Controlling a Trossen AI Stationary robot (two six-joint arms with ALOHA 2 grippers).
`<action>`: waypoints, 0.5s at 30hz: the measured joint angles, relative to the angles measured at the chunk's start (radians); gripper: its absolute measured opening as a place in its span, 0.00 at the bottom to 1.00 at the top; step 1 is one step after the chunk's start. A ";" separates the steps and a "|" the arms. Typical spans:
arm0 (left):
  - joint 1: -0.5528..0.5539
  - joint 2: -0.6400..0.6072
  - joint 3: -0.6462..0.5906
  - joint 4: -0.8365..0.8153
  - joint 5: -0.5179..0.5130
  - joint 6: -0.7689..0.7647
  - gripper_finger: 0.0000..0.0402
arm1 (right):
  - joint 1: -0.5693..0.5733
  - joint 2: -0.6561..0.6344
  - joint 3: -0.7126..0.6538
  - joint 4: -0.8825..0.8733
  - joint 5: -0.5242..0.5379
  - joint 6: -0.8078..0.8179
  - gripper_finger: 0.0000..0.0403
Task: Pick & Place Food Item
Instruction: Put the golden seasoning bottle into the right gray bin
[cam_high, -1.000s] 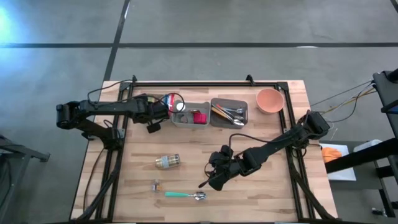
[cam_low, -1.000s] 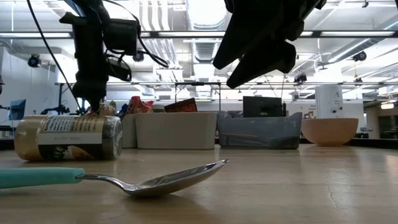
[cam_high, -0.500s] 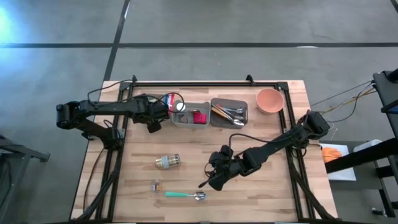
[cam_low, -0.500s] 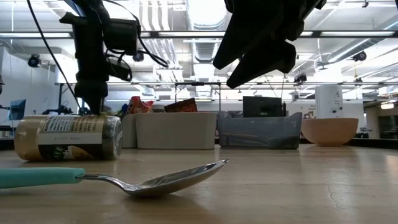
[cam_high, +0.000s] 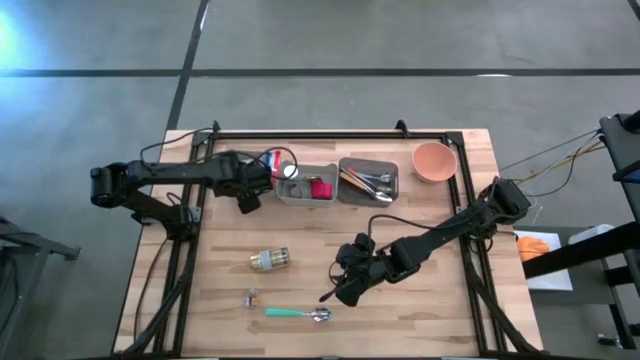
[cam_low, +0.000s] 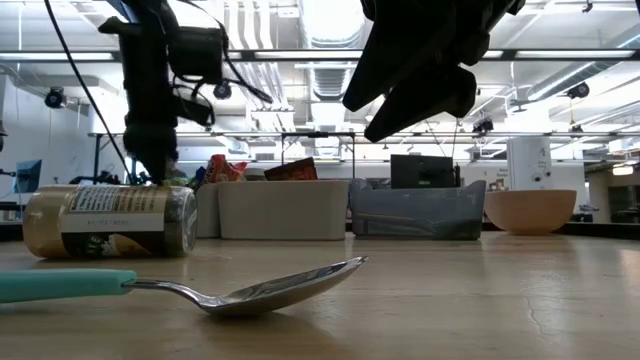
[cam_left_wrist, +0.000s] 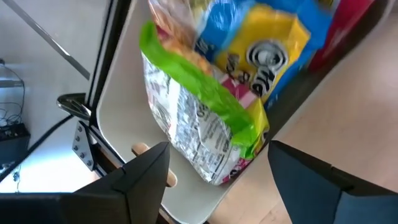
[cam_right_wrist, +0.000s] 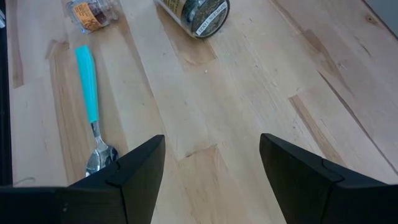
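Note:
A green-and-silver snack bag (cam_left_wrist: 199, 118) and a yellow-and-blue packet (cam_left_wrist: 261, 43) lie at the left end of the white bin (cam_high: 305, 187). My left gripper (cam_left_wrist: 217, 149) hangs open just over them, slanting down. One finger stands on each side of the green bag, with a gap to it. In the high view this gripper (cam_high: 262, 172) is at the bin's left end. My right gripper (cam_right_wrist: 211, 140) hovers open over bare wood near the table's middle (cam_high: 332, 292), with nothing between its fingers.
A spice jar (cam_high: 269, 261) lies on its side, with a small clear jar and a teal-handled spoon (cam_high: 295, 314) nearer the front edge. A grey cutlery bin (cam_high: 368, 180) and a pink bowl (cam_high: 434, 161) stand at the back right.
In the low view my left gripper's fingers stand wider apart than a second ago: it has opened over the bin's left end without shifting its place. The right arm has kept still.

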 joint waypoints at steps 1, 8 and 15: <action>0.000 -0.001 0.013 -0.006 0.001 0.000 0.69 | 0.000 0.000 0.000 0.000 0.000 0.000 0.65; -0.001 -0.011 0.141 -0.129 0.079 -0.016 0.69 | 0.004 0.000 0.000 0.000 -0.021 0.000 0.65; -0.054 -0.052 0.158 -0.179 0.378 -0.072 0.69 | 0.017 0.000 0.000 -0.001 -0.023 -0.003 0.65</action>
